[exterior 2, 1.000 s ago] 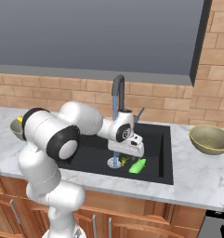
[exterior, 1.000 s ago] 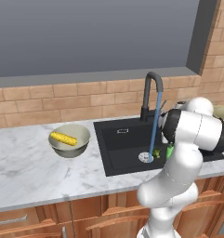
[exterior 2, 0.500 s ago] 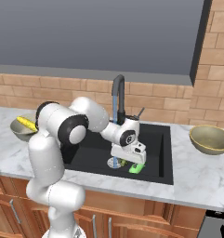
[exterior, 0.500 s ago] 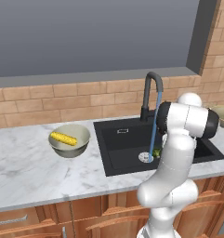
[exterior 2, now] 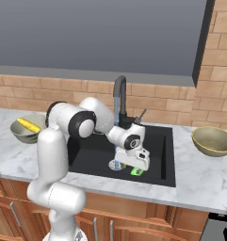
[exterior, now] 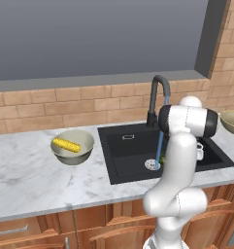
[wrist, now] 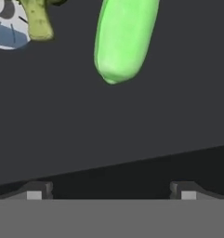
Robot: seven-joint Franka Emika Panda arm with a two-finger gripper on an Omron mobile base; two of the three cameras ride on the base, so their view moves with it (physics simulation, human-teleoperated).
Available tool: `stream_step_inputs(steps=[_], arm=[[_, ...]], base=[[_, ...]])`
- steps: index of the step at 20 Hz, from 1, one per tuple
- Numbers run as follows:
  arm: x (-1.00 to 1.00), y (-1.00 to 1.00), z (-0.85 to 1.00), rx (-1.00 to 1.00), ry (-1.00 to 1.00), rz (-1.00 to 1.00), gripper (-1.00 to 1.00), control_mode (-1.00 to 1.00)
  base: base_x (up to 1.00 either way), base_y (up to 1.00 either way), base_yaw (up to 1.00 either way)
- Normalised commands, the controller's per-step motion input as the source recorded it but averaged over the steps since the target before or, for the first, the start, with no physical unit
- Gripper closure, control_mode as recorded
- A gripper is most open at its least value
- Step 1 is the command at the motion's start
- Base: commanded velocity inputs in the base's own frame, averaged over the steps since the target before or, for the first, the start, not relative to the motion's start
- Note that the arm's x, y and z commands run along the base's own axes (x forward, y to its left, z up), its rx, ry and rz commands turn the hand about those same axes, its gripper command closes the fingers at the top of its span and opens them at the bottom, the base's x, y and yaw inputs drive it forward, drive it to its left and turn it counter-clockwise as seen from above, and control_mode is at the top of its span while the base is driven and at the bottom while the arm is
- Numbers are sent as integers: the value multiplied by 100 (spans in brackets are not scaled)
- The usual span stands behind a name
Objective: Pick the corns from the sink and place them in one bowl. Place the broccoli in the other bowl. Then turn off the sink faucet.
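My gripper (exterior 2: 133, 165) hangs low inside the black sink (exterior 2: 93, 153), open, with nothing between its fingertips (wrist: 36, 190). In the hand view the light-green corn (wrist: 125, 37) lies on the sink floor just ahead of the gripper. The broccoli (wrist: 39, 21) sits beside it at the silver drain (wrist: 5, 28). From the right base view the green corn (exterior 2: 136, 171) peeks out under the hand. The yellow corn (exterior: 66, 144) lies in the pale bowl (exterior: 84, 141) on the counter left of the sink. The olive-tan bowl (exterior 2: 214, 141) stands empty to the right. Water runs from the black faucet (exterior 2: 119, 96).
The blue water stream (exterior: 160, 141) falls onto the drain close beside my hand. The faucet's side lever (exterior 2: 141, 114) sticks out just behind the gripper. A brick wall backs the marble counter (exterior: 31, 180), and the sink walls close in around the hand.
The arm has swung round and the hand has dropped lower into the sink, closer to the light-green corn. The jaws stayed open.
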Motion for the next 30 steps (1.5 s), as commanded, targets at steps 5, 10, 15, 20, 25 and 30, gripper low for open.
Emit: stream_step_inputs(steps=[5,10,15,20,25,30], arm=[[18,0,-21,0,1,0,-100,-100],[23,0,-16,0,0,0,-100,-100],[23,-1,-16,0,0,0,-100,-100],[20,-9,-13,0,0,0,-100,-100],[22,-15,-14,0,0,0,-100,-100],[21,-10,-21,0,0,0,-100,-100]], base=[[0,0,0],[0,0,0],[0,0,0],[0,0,0],[0,0,0],[0,0,0]])
